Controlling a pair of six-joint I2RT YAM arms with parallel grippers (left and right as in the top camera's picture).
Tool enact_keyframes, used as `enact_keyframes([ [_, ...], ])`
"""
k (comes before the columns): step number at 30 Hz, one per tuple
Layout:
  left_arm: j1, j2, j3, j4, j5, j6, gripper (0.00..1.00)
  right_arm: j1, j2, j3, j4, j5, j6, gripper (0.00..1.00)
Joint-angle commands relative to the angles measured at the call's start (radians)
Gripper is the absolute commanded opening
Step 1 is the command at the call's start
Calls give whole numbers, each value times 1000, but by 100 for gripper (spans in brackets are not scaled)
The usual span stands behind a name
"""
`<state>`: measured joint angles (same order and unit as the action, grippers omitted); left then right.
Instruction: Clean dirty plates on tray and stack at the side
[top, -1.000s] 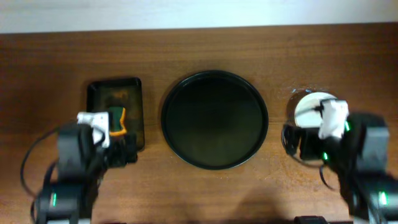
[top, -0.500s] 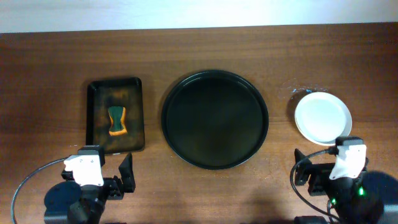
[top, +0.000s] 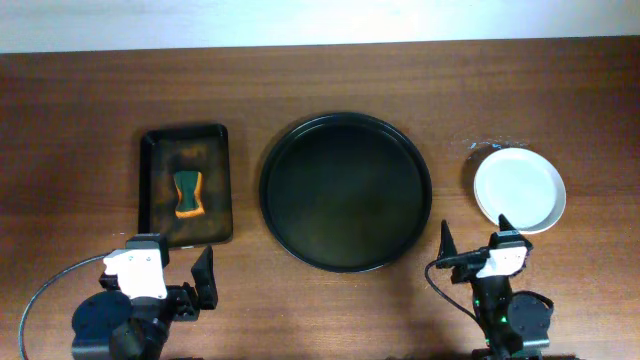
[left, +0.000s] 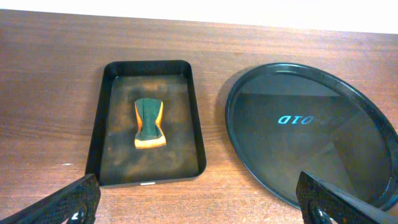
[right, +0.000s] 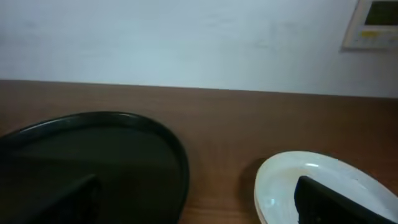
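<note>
The round black tray (top: 345, 190) sits mid-table with nothing on it; it also shows in the left wrist view (left: 311, 137) and the right wrist view (right: 93, 149). The white plates (top: 519, 190) lie stacked on the table right of the tray, plain white on top, and show in the right wrist view (right: 292, 180). How many are in the stack I cannot tell. My left gripper (top: 165, 262) is open and empty near the front edge, fingers wide apart (left: 199, 202). My right gripper (top: 476, 235) is open and empty, just in front of the plates (right: 199, 202).
A small rectangular dark tray (top: 200, 225) stands left of the round tray and holds a green-and-orange sponge (top: 187, 193), also seen in the left wrist view (left: 149, 123). A pale wall rises behind the table's far edge.
Both arms pulled back toward the front edge. The left gripper left the rectangular tray, with the sponge lying in it. The right gripper came off the plate stack and turned.
</note>
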<state>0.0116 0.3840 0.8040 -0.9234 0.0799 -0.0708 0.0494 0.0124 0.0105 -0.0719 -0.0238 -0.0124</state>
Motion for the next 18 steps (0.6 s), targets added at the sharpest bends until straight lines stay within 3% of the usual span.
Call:
enact_keyframes([
  [1,-2,-1,-2,2,10,16,99,1,-5,-5,-7,10,-6,99],
  [13,-2,-1,-3,2,10,16,99,1,-5,-5,-7,10,-6,99],
  [15,-2,-10,-22,0,-43,19,99,1,-5,-5,-7,10,-6,99],
  [18,-2,-167,-311,221,-10,15,99,1,-5,-5,-7,10,-6,99],
])
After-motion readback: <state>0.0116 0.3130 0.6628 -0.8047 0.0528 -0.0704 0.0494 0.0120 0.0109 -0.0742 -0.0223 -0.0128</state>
